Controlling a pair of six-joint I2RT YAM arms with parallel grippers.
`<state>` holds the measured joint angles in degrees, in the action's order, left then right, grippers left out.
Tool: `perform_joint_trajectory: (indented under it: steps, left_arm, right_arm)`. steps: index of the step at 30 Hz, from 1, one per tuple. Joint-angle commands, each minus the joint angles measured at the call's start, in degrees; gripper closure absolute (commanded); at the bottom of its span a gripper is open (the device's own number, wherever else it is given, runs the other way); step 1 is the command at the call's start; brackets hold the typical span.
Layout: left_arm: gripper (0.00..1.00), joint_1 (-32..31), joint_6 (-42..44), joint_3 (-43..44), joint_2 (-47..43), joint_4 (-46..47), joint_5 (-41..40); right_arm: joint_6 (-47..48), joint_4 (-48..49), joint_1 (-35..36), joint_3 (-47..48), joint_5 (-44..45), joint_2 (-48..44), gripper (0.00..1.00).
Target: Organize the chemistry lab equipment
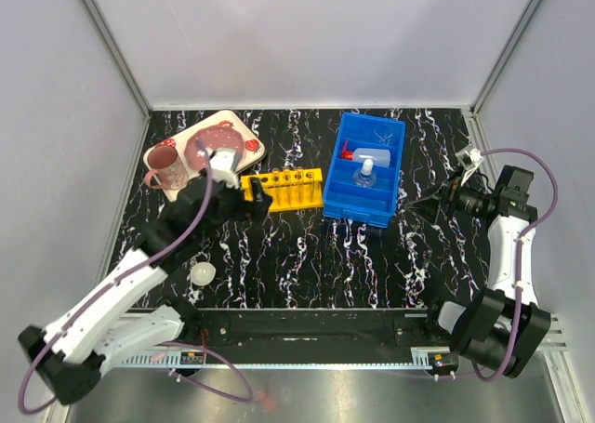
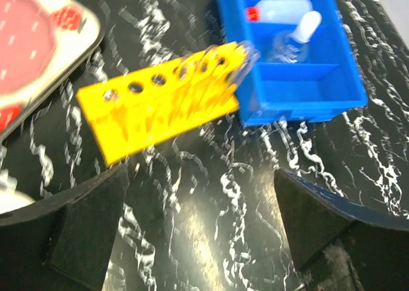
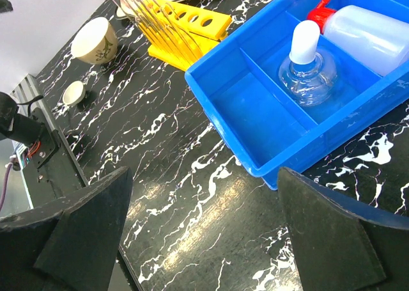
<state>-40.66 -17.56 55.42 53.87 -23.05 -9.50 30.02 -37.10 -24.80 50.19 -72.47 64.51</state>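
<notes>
The yellow tube rack [image 1: 284, 189] stands left of the blue bin [image 1: 353, 209]. Clear test tubes [image 3: 137, 3] rise from the rack [image 3: 185, 29]; they show blurred at its bin end [image 2: 239, 57]. The red-capped squeeze bottle [image 1: 365, 153] and the glass flask [image 1: 364, 174] lie in the bin. A small white dish [image 1: 202, 273] sits near the front left. My left gripper [image 1: 256, 198] hovers open at the rack's left end, with only bare table between its fingers [image 2: 201, 182]. My right gripper [image 1: 418, 203] is open beside the bin's right front corner, holding nothing [image 3: 204, 176].
A pink mug [image 1: 165, 167] and a strawberry-patterned tray [image 1: 237, 125] are at the back left. A larger white bowl [image 3: 96, 40] stands in front of and left of the rack. The bin's near compartment [image 3: 255, 131] holds nothing. Grey walls enclose the table.
</notes>
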Motion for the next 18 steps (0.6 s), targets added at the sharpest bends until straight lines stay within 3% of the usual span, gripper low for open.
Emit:
perform_joint_trajectory:
  steps: [1, 7, 11, 18]
  left_arm:
    - [0.01, 3.4, -11.5, -8.9, -11.7, -4.3, -4.0]
    - [0.01, 4.5, -25.5, -15.1, -19.1, -15.0, -9.0]
    - [0.01, 4.6, -35.7, -17.5, -17.8, -22.7, -12.2]
    - [0.03, 4.6, -50.4, -25.9, -11.6, -24.2, -15.2]
  right_arm:
    - [0.9, 1.1, -0.3, 0.0, 0.4, -1.2, 0.0]
    - [0.8, 1.0, -0.3, 0.0, 0.0, -0.5, 0.0]
    - [0.8, 0.9, -0.3, 0.2, 0.5, -0.6, 0.0]
    - [0.6, 0.9, -0.3, 0.1, 0.8, 0.0, 0.0]
